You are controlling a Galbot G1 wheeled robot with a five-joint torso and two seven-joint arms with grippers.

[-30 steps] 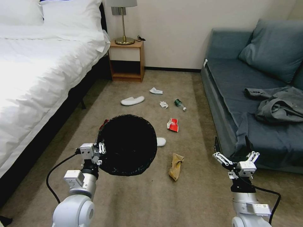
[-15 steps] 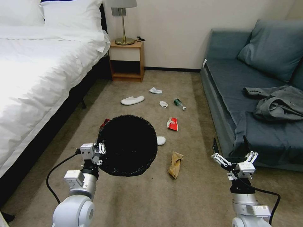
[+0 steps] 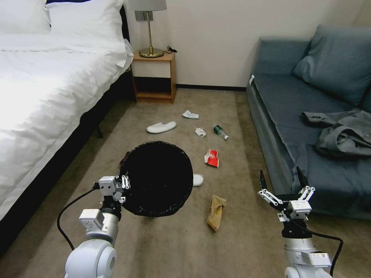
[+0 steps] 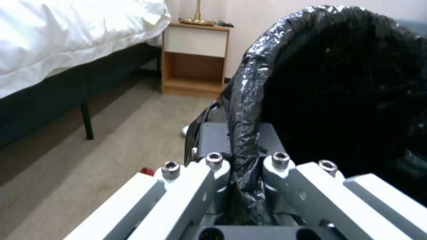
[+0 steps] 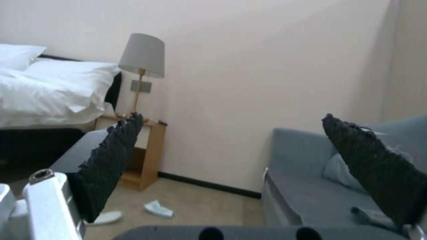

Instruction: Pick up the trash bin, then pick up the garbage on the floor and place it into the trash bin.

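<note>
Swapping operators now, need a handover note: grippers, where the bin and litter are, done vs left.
Left gripper: jaws shut on the trash bin rim, bin held off the carpet.
Right gripper: jaws open, empty, beside the sofa.
On the floor: tan paper bag, red packet, green bottle, two tissues, slippers.
Done: bin picked up.
Left: all that litter into the bin.

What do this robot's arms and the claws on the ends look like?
Both arms are rounded, glossy silver-white tubes with a black cable looping off each. The left tool is white linkage bars with silver screws. The right tool has white bars and two tapered black fingertips with a rough texture.
</note>
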